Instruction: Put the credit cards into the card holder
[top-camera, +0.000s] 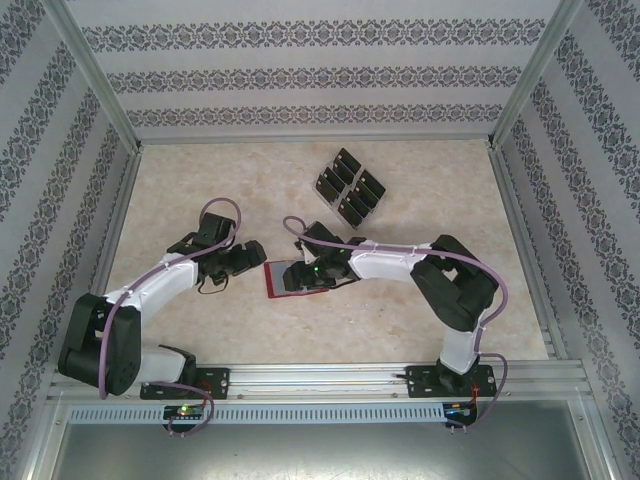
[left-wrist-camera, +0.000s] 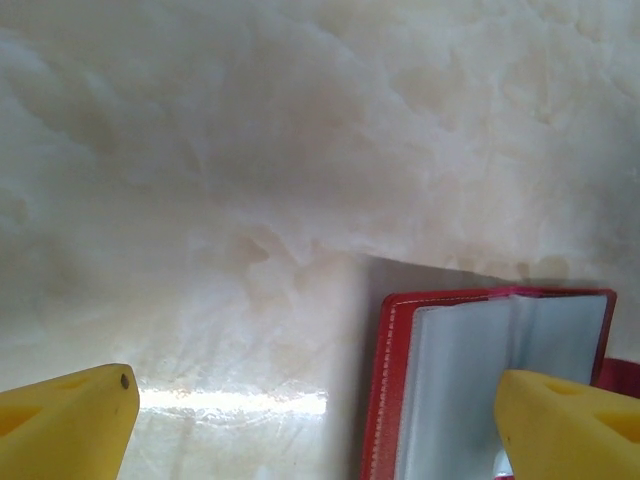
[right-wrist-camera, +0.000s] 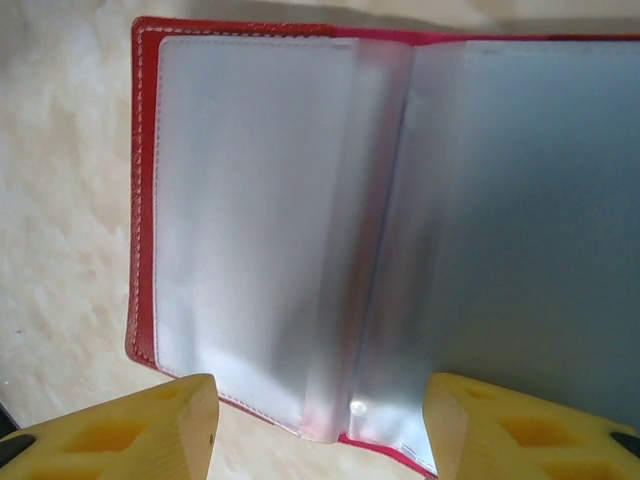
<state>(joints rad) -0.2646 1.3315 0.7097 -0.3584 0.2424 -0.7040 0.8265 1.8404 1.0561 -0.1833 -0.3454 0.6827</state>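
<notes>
From above, the black cards sit bunched in two short rows at the far middle of the pale marbled table, close to the right arm. The red wallet lies nearer, about mid-table. It is mostly hidden under the right claw, and the left claw is just to its left.

The wrist cameras show what the overhead one cannot. The wallet lies open. It has a red leather-like cover with pale stitching along the rim, a grey lining, and clear glossy plastic sleeves that bow up at the fold.

The right claw's blunt yellow fingers stand spread over the wallet's near edge and pinch nothing. The left claw is spread wide too, one yellow finger over bare table and the other over the wallet's grey inside. That finger does not touch the wallet.
</notes>
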